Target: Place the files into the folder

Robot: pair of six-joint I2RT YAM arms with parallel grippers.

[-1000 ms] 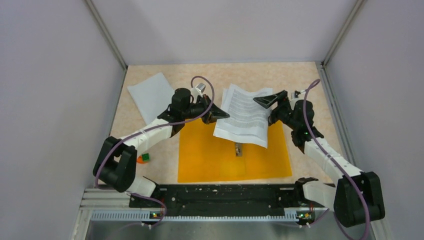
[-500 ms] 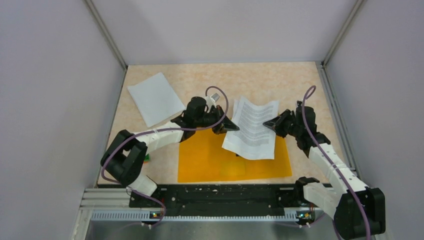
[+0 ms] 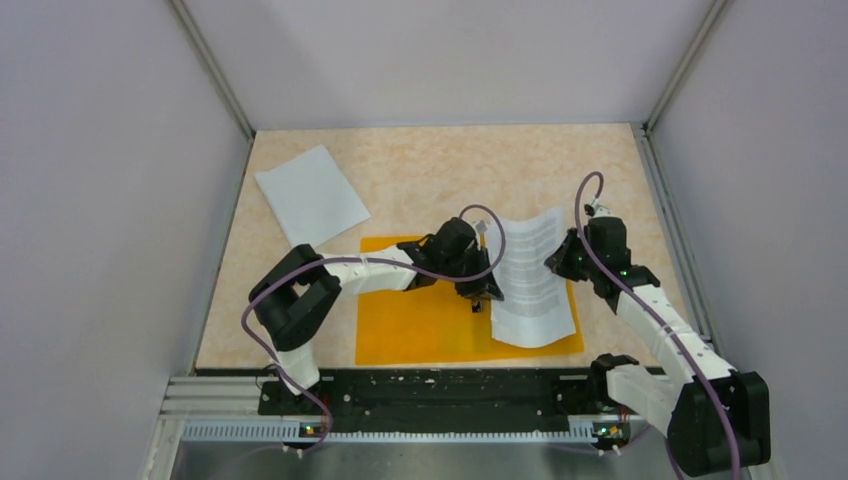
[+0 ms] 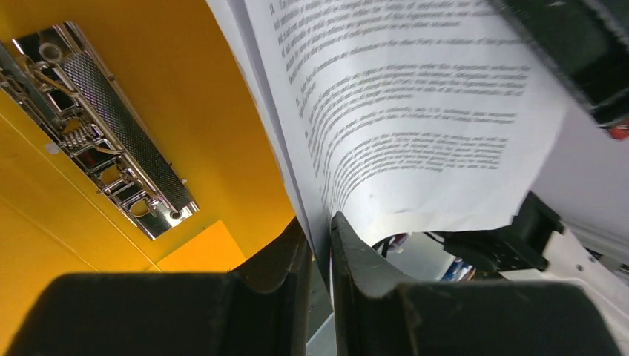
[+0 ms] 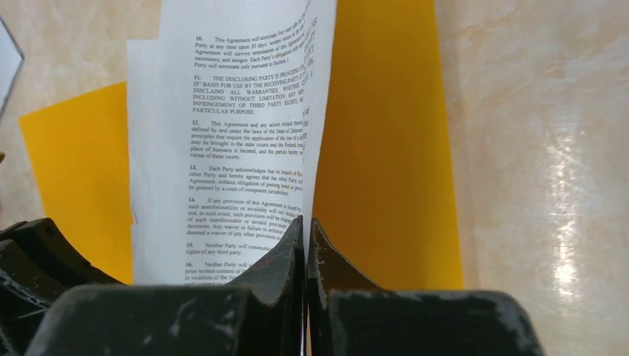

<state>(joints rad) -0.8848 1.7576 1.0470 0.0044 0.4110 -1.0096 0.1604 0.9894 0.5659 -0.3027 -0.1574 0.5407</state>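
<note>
The orange folder [image 3: 420, 330] lies open and flat on the table, with a metal clip [image 3: 477, 303] [image 4: 104, 133] at its middle. The printed files [image 3: 533, 275] [image 4: 415, 111] [image 5: 222, 133] arch over the folder's right half. My right gripper [image 3: 562, 262] [image 5: 305, 222] is shut on their right edge. My left gripper [image 3: 484, 291] [image 4: 320, 226] is at their left edge; its jaws stand slightly apart, so it is open, and the paper edge runs through the gap. A blank white sheet [image 3: 311, 195] lies flat at the far left, away from both grippers.
Grey walls enclose the beige tabletop [image 3: 420, 170] on three sides. A black rail [image 3: 440, 390] with the arm bases runs along the near edge. The left arm stretches across the folder's left half.
The left arm has carried the printed files nearer and to the right, down over the folder's right half. The right gripper has shut on the paper's edge. The left jaws have parted a little.
</note>
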